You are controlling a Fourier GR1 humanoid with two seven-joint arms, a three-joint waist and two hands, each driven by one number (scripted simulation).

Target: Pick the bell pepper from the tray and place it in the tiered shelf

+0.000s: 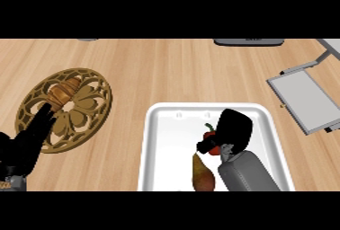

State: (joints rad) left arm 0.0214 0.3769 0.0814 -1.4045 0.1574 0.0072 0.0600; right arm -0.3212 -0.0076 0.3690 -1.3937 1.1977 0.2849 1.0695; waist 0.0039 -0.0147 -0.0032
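Right hand (229, 132) at lower centre curls round your red bell pepper (211, 143) in the white tray (159, 148) — light, smooth, likely slippery; hold its body. Left hand (26, 141) rests unclenched, lower left.

Counter (172, 67): light wood, visible grain, matt finish. Tray (166, 134) under the right hand's (234, 128) fingers: white, smooth, slightly glossy, plastic-like; the red pepper (211, 134) beside those fingers appears smooth and shiny, and both hands are matt black on smooth grey forearms. Trivet (73, 112) under the left hand's (23, 143) fingertips: carved brown wood, openwork, dull sheen; shelf (302, 99), well right of the fingers: flat grey metal, matt.
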